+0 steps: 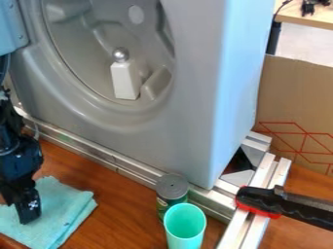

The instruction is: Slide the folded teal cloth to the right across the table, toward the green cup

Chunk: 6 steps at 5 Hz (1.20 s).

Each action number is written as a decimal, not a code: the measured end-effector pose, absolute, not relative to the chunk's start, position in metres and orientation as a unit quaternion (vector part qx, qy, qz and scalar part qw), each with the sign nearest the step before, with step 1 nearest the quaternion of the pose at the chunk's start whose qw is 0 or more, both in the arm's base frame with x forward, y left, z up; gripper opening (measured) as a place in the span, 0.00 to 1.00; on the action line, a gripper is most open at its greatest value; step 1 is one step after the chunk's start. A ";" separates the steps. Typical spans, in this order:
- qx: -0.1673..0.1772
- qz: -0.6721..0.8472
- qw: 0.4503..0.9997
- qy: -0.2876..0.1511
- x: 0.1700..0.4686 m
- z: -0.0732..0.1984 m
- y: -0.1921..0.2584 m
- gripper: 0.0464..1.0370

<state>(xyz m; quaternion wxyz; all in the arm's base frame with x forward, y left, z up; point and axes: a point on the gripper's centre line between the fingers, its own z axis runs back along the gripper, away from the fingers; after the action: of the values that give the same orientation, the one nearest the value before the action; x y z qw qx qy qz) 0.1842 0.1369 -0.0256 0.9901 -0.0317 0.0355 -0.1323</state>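
gripper point(22, 208) by cloth point(73, 210), 8 o'clock | grip: can't tell | risk: low sideways sweep could topple cup point(185, 228), 6 o'clock

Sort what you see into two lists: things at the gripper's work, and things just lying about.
At the gripper's work:
black gripper, at the left
folded teal cloth, nearest it

Just lying about:
green cup
lidded can, behind the cup
white block, inside the grey hollow
black-and-red tool, at the right
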 end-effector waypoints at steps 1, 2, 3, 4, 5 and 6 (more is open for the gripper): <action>-0.018 -0.129 0.991 -0.010 0.188 -0.033 0.129 0.96; -0.013 -0.094 0.993 -0.065 0.190 -0.033 0.114 0.96; -0.044 -0.147 0.987 -0.048 0.184 -0.031 0.065 0.96; -0.057 -0.180 0.982 -0.026 0.182 -0.032 0.032 0.96; -0.051 -0.178 0.983 0.003 0.184 -0.035 0.021 0.96; -0.046 -0.165 0.985 0.028 0.183 -0.038 0.021 0.96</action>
<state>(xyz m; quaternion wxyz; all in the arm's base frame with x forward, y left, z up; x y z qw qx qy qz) 0.1831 0.0210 -0.0376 0.9849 -0.0465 0.0285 -0.1645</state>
